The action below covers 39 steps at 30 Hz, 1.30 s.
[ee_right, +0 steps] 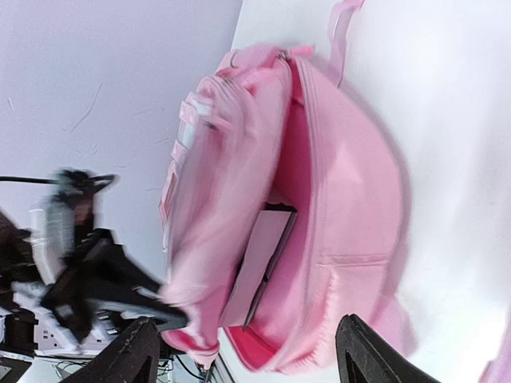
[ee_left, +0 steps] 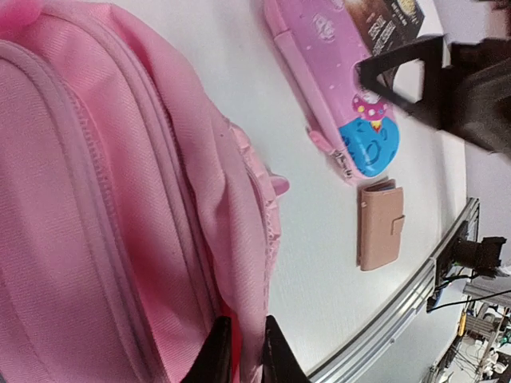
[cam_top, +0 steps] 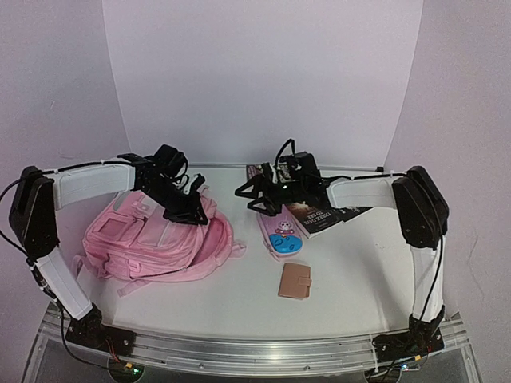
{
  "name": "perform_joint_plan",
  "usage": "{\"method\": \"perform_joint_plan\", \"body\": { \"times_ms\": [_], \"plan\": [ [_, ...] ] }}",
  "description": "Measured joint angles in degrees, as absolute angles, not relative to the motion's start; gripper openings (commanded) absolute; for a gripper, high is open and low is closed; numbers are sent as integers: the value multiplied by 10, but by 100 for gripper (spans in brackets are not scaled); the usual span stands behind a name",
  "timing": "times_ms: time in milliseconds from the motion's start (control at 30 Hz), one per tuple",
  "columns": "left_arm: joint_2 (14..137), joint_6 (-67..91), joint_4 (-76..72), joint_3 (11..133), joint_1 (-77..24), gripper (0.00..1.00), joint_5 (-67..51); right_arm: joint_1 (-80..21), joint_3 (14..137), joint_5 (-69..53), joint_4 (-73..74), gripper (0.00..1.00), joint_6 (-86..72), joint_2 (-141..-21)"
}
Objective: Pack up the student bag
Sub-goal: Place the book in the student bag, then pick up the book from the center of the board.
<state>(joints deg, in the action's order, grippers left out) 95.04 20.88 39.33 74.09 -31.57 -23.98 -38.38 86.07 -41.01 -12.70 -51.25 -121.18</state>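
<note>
Top external view: student bag [cam_top: 148,239] lay on left half of table [cam_top: 359,279], main mouth unzipped, facing centre. Left gripper [ee_left: 243,329] at mouth edge, jaws narrow, pinching pink fabric. Right gripper [ee_right: 247,327] hovered above table centre, jaws wide, nothing between.

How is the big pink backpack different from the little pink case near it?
The student bag is much bigger than the little case. The bag is puffy with its main zip open; the case is a flat oval and looks shut. The case has a blue cartoon patch; the bag shows none. Both are pink and lie on the table.
</note>
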Motion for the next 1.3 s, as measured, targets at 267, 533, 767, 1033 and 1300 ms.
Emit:
{"method": "perform_joint_plan", "body": {
  "times_ms": [267, 533, 767, 1033, 1300],
  "plan": [
    [987, 224, 382, 742, -319, 66, -212, -281, 844, -414, -75, 81, -392, -1132],
    [1028, 227, 342, 867, -317, 98, -148, -185, 874, -398, 16, 89, -271, -1155],
    [1141, 252, 278, 963, -316, 100, -126, -145, 978, -379, 59, 91, -230, -1253],
    [1287, 292, 234, 1071, -316, 100, -99, -126, 1117, -366, 72, 77, -268, -1383],
    [1305, 313, 204, 1076, -315, 100, -99, -126, 1255, -346, 78, 67, -313, -1492]
  ]
}}
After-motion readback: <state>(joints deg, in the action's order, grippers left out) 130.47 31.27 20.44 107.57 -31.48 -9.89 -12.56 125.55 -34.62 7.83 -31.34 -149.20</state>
